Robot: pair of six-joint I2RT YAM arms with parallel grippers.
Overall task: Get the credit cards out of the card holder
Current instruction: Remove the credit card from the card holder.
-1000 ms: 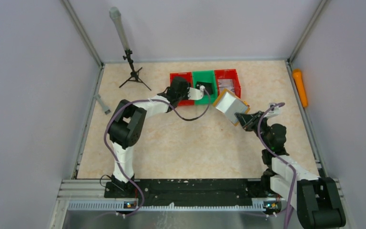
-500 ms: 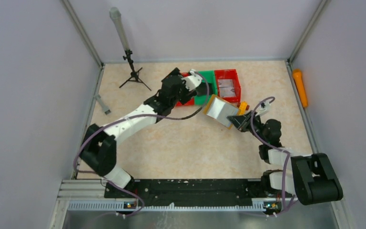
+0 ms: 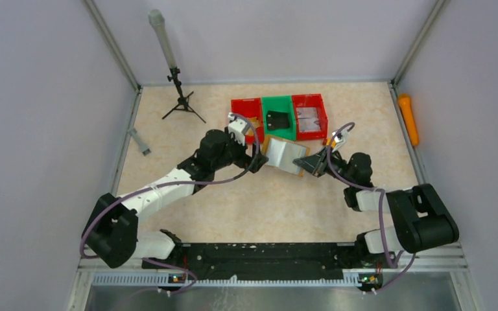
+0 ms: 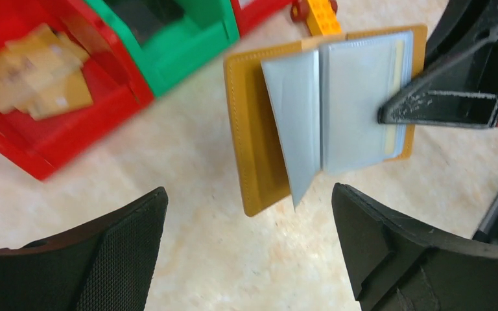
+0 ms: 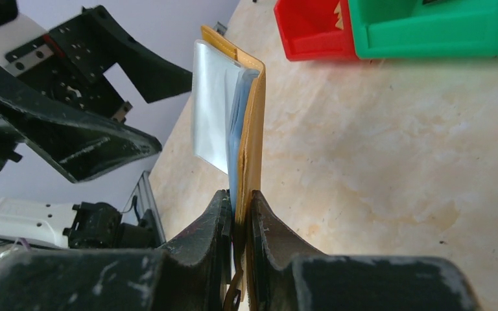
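Note:
The mustard-brown card holder [image 3: 284,155] is held open and on edge above the table, its grey plastic sleeves fanned out [image 4: 337,110]. My right gripper [image 5: 241,197] is shut on its right edge, which also shows from above [image 3: 311,162]. A pale card edge shows inside a sleeve [image 4: 399,97]. Several tan credit cards [image 4: 39,84] lie in the left red bin [image 3: 241,107]. My left gripper [image 4: 249,207] is open and empty. It hovers just left of the holder [image 3: 257,155], with the holder's lower edge between its fingers and ahead of them.
A green bin [image 3: 277,107] holds a black object [image 3: 277,120]. A right red bin [image 3: 310,102] holds something grey. An orange-yellow toy block [image 4: 316,8] lies behind the holder. A tripod [image 3: 181,97] stands far left, and an orange object [image 3: 408,120] lies past the right wall rail.
My left arm has drawn back from the bins and come up to the holder's left side. My right gripper has carried the holder to the left, toward the table's middle.

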